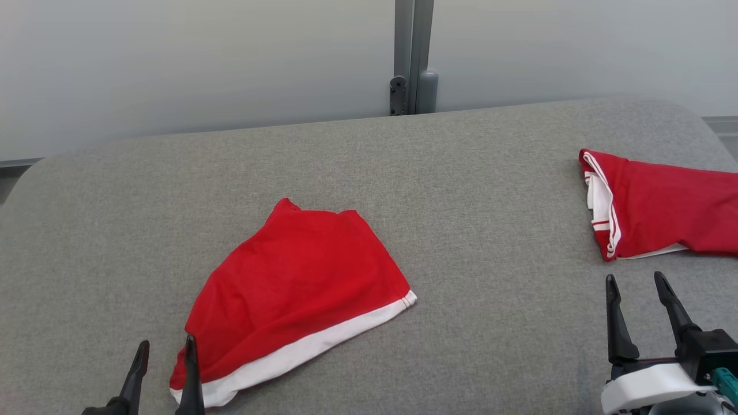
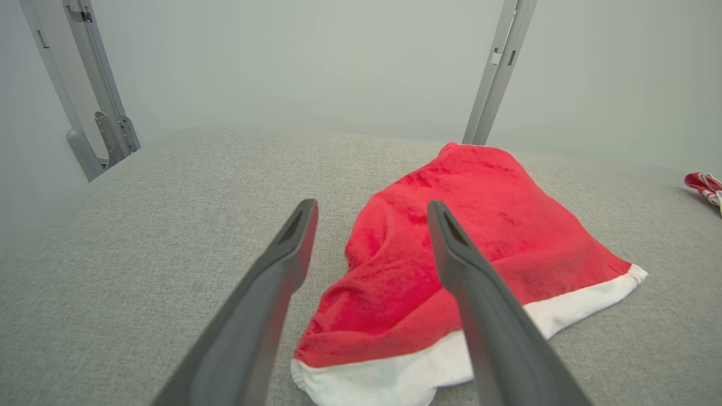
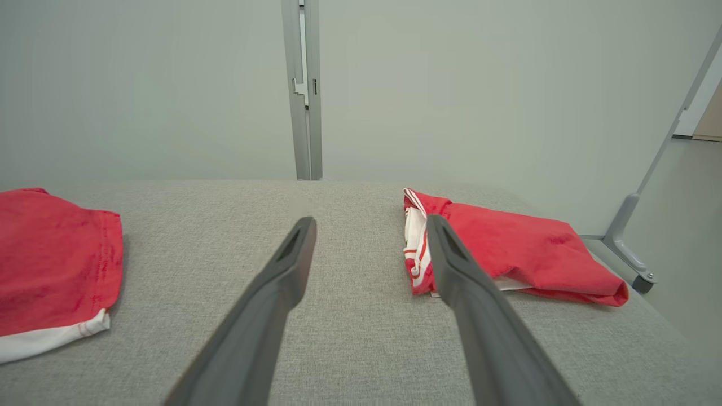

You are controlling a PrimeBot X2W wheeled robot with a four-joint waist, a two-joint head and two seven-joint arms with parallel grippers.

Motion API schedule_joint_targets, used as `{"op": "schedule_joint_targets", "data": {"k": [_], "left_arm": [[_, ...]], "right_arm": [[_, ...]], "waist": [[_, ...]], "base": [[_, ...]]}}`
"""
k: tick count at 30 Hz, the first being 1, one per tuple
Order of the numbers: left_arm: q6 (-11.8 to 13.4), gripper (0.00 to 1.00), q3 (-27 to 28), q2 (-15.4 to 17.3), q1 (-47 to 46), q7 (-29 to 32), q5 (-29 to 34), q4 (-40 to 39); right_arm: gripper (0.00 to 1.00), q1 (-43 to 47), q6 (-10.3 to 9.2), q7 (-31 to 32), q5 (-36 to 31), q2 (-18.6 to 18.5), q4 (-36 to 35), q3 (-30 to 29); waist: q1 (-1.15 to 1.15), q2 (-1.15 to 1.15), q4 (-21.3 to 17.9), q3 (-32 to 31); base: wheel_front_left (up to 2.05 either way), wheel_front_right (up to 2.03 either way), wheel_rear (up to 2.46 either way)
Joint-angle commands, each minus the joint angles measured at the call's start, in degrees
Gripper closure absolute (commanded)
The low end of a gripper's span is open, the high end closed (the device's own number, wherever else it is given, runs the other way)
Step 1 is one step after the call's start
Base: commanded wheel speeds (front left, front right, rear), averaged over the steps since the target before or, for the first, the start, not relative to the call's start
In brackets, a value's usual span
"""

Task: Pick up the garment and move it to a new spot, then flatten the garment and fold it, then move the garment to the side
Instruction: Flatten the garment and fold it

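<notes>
One loose garment (image 1: pixel 294 282) lies beside left tool (image 1: pixel 166 341), one folded garment (image 1: pixel 663 207) near right tool (image 1: pixel 634 276) (both spread).

Head cam above; wrist cams low; share garment (image 1: pixel 288 288)

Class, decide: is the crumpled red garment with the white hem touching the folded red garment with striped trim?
Apart. The head view shows bare grey fabric surface between the crumpled red garment and the folded red garment.

Left pincer (image 1: pixel 166 341) and right pincer (image 1: pixel 634 276) low, both agape and empty.
</notes>
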Motion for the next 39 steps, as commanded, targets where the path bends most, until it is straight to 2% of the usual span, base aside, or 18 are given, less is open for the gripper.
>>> {"op": "schedule_joint_targets", "data": {"k": [1,30,33,36,39], "left_arm": [[-0.36,0.00,0.38,-0.34,-1.01,-0.14,0.56,0.04],[-0.39,0.00,-1.68,0.76,-2.22,-0.15,-0.08,-0.37],[-0.39,0.00,-0.42,0.60,-1.37,-0.14,-0.20,-0.38],[-0.39,0.00,0.52,0.97,-0.29,-0.13,0.09,1.64],[-0.28,0.00,0.30,2.25,-0.63,3.51,-0.08,5.00]], "right_arm": [[0.00,0.09,-0.09,-0.03,0.05,-0.01,0.23,0.15],[0.00,-0.66,-0.09,-0.02,1.79,0.02,1.22,1.81],[0.00,-2.04,-0.07,-0.02,3.75,0.10,0.67,5.31],[0.00,-3.71,-0.07,-0.02,6.76,-0.27,3.39,11.95],[0.00,-7.67,-0.08,5.03,10.27,-2.14,6.67,19.03]], "waist": [[0.00,0.00,-0.03,0.00],[0.00,0.00,-0.22,-0.95],[0.00,0.00,0.17,-1.08],[0.00,0.00,0.88,-1.20],[0.00,0.00,1.95,-0.92]], "base": [[0.00,0.00,0.00],[0.00,0.00,0.00],[0.00,0.00,0.00],[0.00,0.00,0.00],[0.00,0.00,0.00]]}}
